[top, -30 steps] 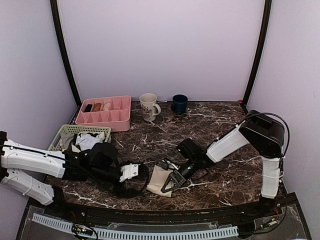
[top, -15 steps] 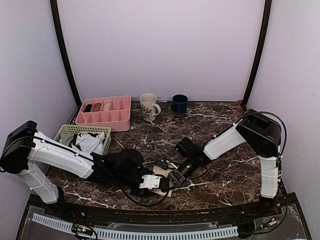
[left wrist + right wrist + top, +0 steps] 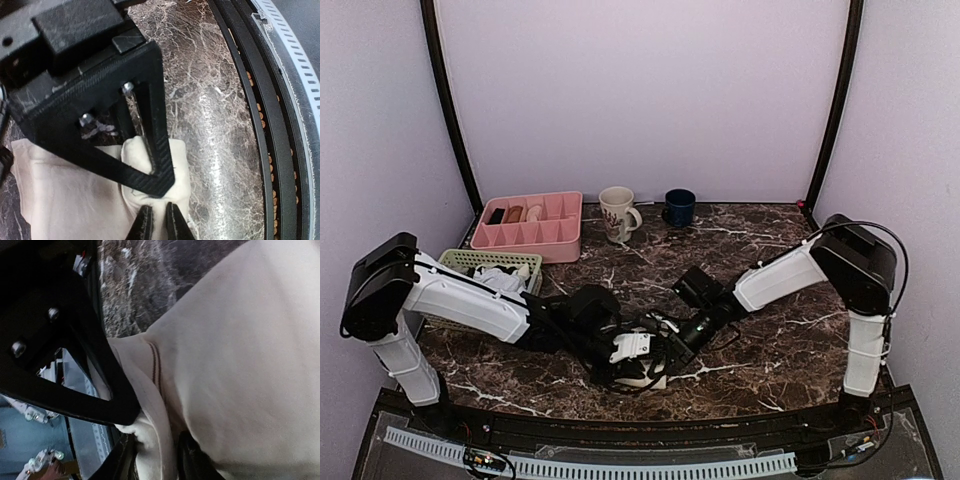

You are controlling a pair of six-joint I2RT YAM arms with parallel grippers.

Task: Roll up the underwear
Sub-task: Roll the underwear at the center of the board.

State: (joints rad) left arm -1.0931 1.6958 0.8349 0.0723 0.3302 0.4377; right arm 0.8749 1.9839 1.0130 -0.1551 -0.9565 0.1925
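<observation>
Underwear is lying flat near the middle of the table's near edge, with one border folded up into a thick fold. Left hand is standing over that fold at the garment's edge, fingers narrow and pinching the fabric between the tips. Right hand is reaching in from the far right. Its fingers are slightly apart with a waistband fold lying between them; I cannot tell whether it is clamping.
</observation>
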